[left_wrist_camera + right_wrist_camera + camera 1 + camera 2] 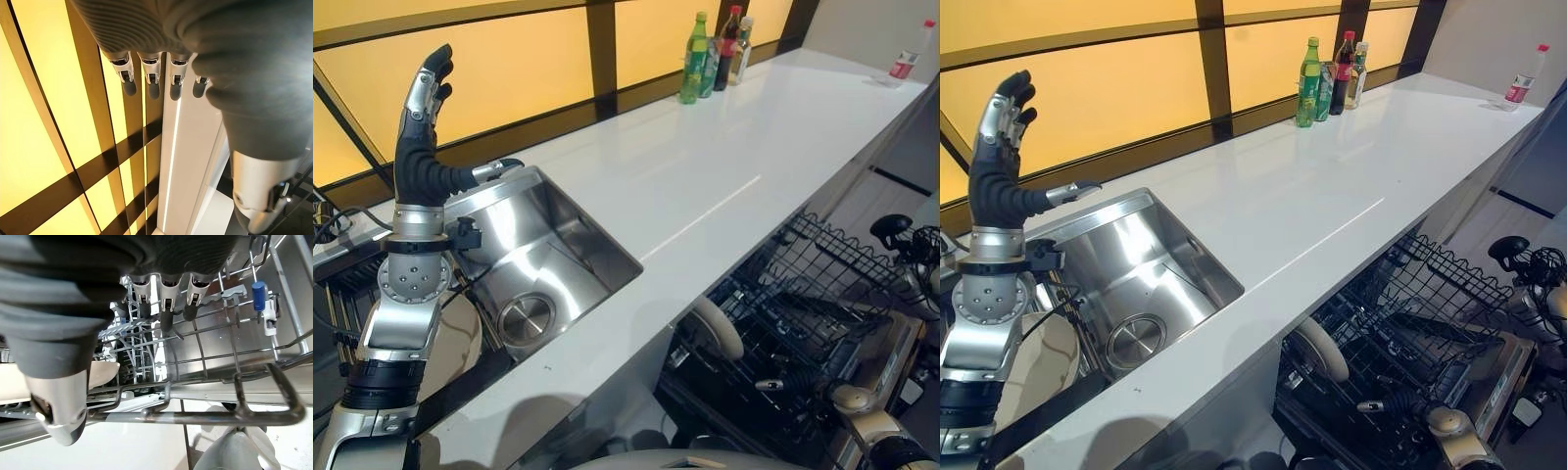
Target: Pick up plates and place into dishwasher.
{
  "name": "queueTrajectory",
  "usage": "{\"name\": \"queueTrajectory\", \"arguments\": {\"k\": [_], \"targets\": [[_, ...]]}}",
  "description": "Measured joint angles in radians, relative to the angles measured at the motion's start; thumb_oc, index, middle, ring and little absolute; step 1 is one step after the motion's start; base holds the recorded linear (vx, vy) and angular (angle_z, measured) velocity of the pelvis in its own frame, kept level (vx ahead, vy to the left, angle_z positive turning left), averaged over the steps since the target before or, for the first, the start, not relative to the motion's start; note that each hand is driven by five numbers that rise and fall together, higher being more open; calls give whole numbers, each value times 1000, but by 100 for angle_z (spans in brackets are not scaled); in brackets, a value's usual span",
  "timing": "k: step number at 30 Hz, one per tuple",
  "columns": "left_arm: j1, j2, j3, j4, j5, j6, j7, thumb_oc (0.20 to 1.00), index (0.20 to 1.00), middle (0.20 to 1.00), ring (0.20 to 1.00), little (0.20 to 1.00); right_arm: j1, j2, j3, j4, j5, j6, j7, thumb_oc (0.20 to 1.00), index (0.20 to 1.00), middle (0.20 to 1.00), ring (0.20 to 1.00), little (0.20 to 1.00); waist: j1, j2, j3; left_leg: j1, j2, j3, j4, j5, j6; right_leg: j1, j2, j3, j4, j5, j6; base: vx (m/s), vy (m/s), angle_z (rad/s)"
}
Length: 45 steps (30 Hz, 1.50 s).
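Note:
A cream plate (716, 328) stands on edge in the open dishwasher's black wire rack (830, 242), below the counter's front edge. My right hand (770, 385) is low inside that rack, just right of the plate; its fingers (167, 306) are straight among the wires and hold nothing, and the plate (104, 372) shows beyond them. Left of the steel sink (570, 240), another cream plate (1039, 370) stands partly hidden behind my left arm. My left hand (424, 108) is raised high over the sink's left rim, open and empty, its fingers (151, 81) straight before the yellow wall panels.
A long white counter (724, 166) runs to the back right. Three bottles (696, 59) stand at its far edge by the wall, and a clear bottle with a red label (904, 61) stands at the far right. The sink has a round drain (526, 316).

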Motion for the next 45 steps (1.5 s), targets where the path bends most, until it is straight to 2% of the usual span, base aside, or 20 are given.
{"name": "queueTrajectory", "arguments": {"k": [7, 11, 17, 20, 23, 28, 32, 39, 43, 45], "targets": [[0, 0, 0, 2, 1, -2, 6, 1000, 1000, 1000, 1000, 1000, 8, -3, -8, -42, 0, 16, -16, 1000, 1000, 1000, 1000, 1000, 0, 9, 6, 0, -1, 0, -4, 0, 0, 1, 0, -1, -2, -1, 1, 0, 0, 0], [0, 0, 1, 4, 1, -8, 11, 1000, 1000, 1000, 1000, 1000, 18, -4, -18, -139, 1, 21, -45, 1000, 1000, 1000, 1000, 1000, -1, 11, 7, 0, -1, 0, -6, 0, 0, 1, 0, -2, -3, -1, 2, 0, 0, 0], [35, 6, 48, 7, 2, -47, 45, 1000, 1000, 1000, 1000, 1000, 38, -39, -220, -427, 0, 36, -183, 1000, 1000, 1000, 1000, 1000, -29, 28, 23, 1, -4, 4, -10, 0, 0, -2, -6, 1, -3, -2, 6, -20, 28, -1], [68, 6, 86, 7, 10, -51, 63, 1000, 1000, 1000, 1000, 1000, 35, -64, -338, -552, -6, 26, -263, 1000, 1000, 1000, 1000, 1000, -41, 31, 25, 2, -9, 7, -11, 0, 1, -5, -6, 4, -3, 0, 13, -20, 57, -3], [100, 6, 132, 24, 43, -45, 87, 1000, 1000, 1000, 1000, 1000, 33, -77, -412, -666, -26, -10, -320, 1000, 1000, 1000, 1000, 1000, -54, 36, 24, 6, -13, 9, -16, 2, -2, -14, -6, 10, 1, 1, 12, -5, 65, -6], [143, 6, 169, 72, 87, 39, 102, 1000, 1000, 1000, 1000, 1000, 21, -81, -443, -796, -52, -59, -386, 1000, 1000, 1000, 1000, 1000, -54, 53, 32, 16, -13, 16, -19, 4, -3, -12, -3, 18, -2, 3, 10, 5, 55, -5], [188, 2, 200, 131, 179, 118, 118, 1000, 1000, 1000, 1000, 1000, -4, -92, -452, -813, -52, -115, -421, 1000, 1000, 1000, 1000, 1000, -52, 71, 27, 17, -12, 18, -14, 4, -3, -13, -4, 21, 2, -6, 7, -1, 49, -3], [212, 6, 200, 242, 327, 248, 157, 1000, 1000, 1000, 1000, 1000, -11, -144, -453, -872, -50, -163, -422, 1000, 1000, 1000, 1000, 1000, -34, 90, 18, 2, -22, -2, -13, -1, 5, -38, -16, 23, 37, -21, 10, 21, 32, 4], [231, 8, 199, 300, 379, 319, 175, 1000, 1000, 1000, 1000, 1000, -53, -165, -441, -877, -39, -163, -408, 1000, 1000, 1000, 1000, 1000, 3, 88, 18, -5, -30, -117, 13, 3, 5, -37, -12, 43, 40, -25, 5, 42, 48, -2], [242, 10, 199, 320, 395, 349, 198, 1000, 1000, 1000, 1000, 1000, -95, -166, -424, -877, -38, -164, -407, 1000, 1000, 1000, 1000, 1000, 8, 88, 17, -11, -34, -143, 20, 4, 5, -29, -12, 45, 40, -25, 5, 19, 68, 15]]}}
